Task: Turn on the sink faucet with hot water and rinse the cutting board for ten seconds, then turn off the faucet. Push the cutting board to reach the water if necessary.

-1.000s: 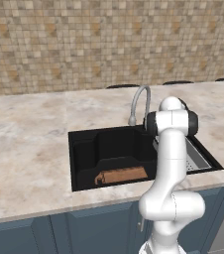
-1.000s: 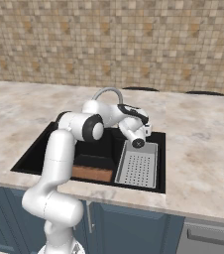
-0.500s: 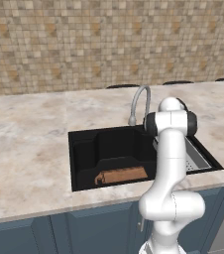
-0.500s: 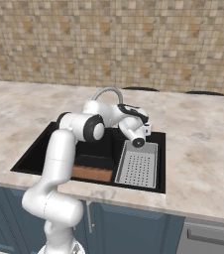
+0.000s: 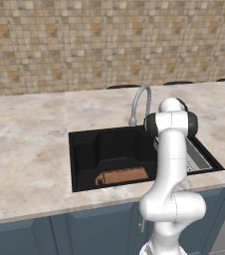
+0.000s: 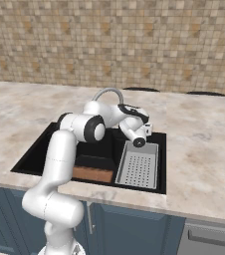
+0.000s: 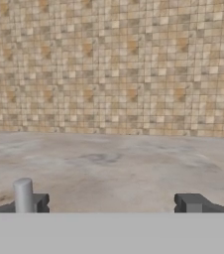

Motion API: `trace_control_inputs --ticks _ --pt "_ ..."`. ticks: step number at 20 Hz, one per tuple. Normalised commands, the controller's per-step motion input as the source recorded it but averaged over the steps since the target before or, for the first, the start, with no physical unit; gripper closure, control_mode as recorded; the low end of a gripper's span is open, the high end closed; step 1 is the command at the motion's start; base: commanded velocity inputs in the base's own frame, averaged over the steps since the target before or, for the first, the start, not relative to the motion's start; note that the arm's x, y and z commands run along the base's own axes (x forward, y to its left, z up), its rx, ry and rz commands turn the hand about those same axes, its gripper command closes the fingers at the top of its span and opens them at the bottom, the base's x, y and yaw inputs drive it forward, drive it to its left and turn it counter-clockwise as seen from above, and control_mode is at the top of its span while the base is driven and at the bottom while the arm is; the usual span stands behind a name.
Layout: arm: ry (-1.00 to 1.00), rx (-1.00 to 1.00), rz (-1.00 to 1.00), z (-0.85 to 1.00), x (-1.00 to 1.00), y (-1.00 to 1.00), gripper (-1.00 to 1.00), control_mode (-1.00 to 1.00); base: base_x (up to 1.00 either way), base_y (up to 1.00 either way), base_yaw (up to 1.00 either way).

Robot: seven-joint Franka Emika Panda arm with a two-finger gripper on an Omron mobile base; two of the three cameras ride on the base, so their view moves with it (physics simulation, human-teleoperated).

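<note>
The sink faucet (image 5: 141, 103) rises from the marble tabletop (image 5: 30, 144) at the back edge of the black sink (image 5: 87, 154), its arched spout curving forward over the basin. The gripper (image 6: 145, 130) hovers just right of the faucet's base, above the back of the sink, pointed toward the tiled wall (image 7: 112, 64). In the hand view the fingers (image 7: 191, 203) stand wide apart and hold nothing; a short grey cylinder (image 7: 23, 195), apparently part of the faucet, stands upright just beside the left fingertip, though contact cannot be told.

The cutting board (image 5: 123, 176) lies flat on the sink floor along the front wall, dark handle cut-out toward the left, well below and in front of the fingers. A grey perforated tray (image 6: 138, 170) sits in the right part of the sink, beneath the gripper in the right base view.
</note>
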Motion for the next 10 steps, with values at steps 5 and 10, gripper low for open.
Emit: trace_control_inputs --ticks 5,10 --pt "0.0 0.0 0.0 0.0 0.0 -0.16 -1.0 -1.0 0.0 0.0 0.0" --pt "0.0 0.0 0.0 0.0 0.0 -0.11 -1.0 -1.0 0.0 0.0 0.0"
